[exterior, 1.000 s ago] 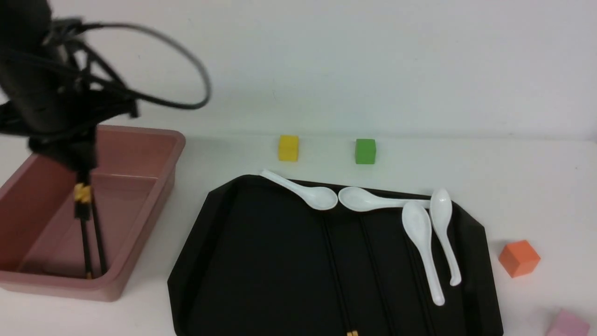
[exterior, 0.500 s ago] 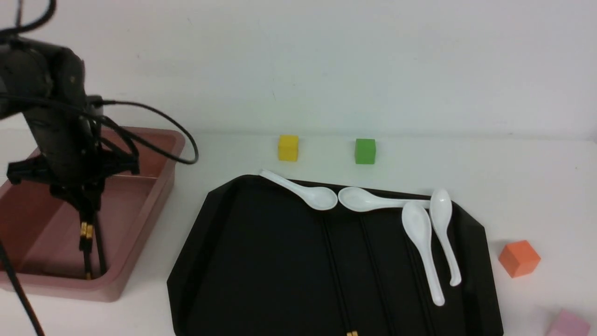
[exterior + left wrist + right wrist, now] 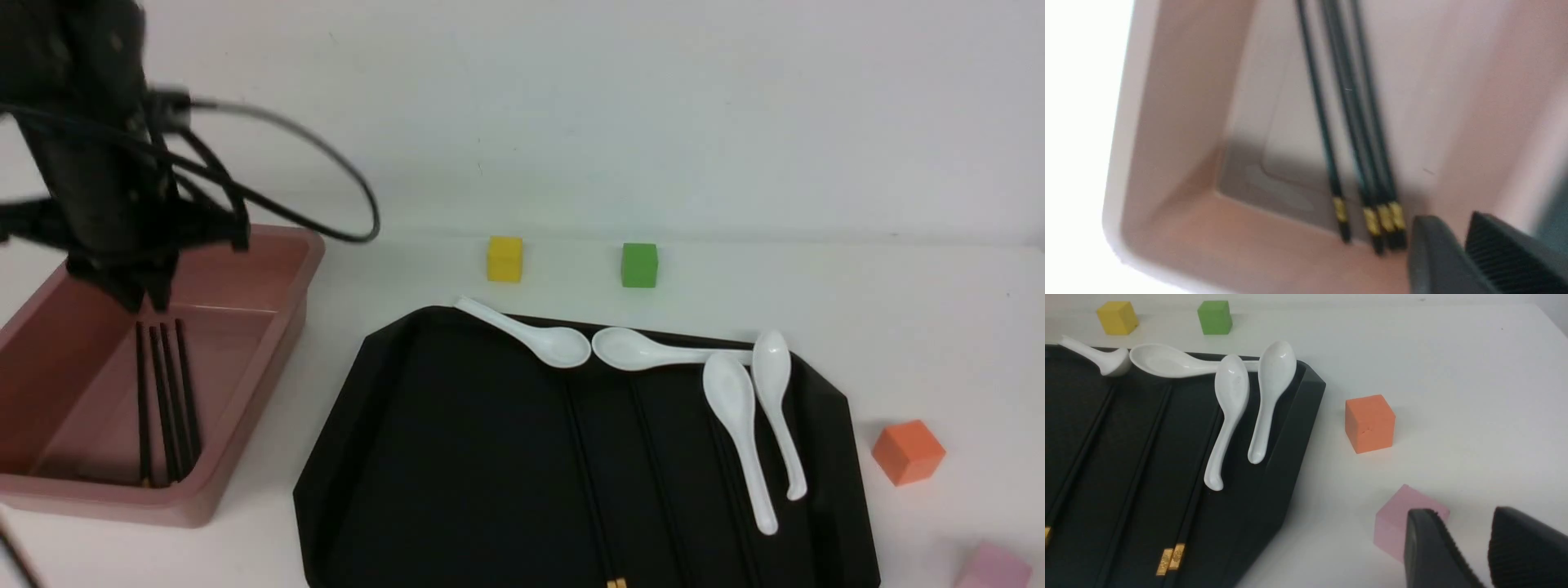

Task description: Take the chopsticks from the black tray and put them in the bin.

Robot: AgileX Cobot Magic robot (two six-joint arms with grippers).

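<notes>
L jaws empty; 4 blk gold-capped chopsticks [image 3: 1351, 122] in bin [image 3: 1175, 122].

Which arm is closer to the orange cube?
The right. Its jaws are by the pink cube, with the orange cube just past it. The left arm is over the bin, across the black tray.

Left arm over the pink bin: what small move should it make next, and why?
Probably swing toward the black tray: the left gripper holds nothing, four chopsticks already lie in the bin, and remaining chopsticks wait on that tray.
</notes>
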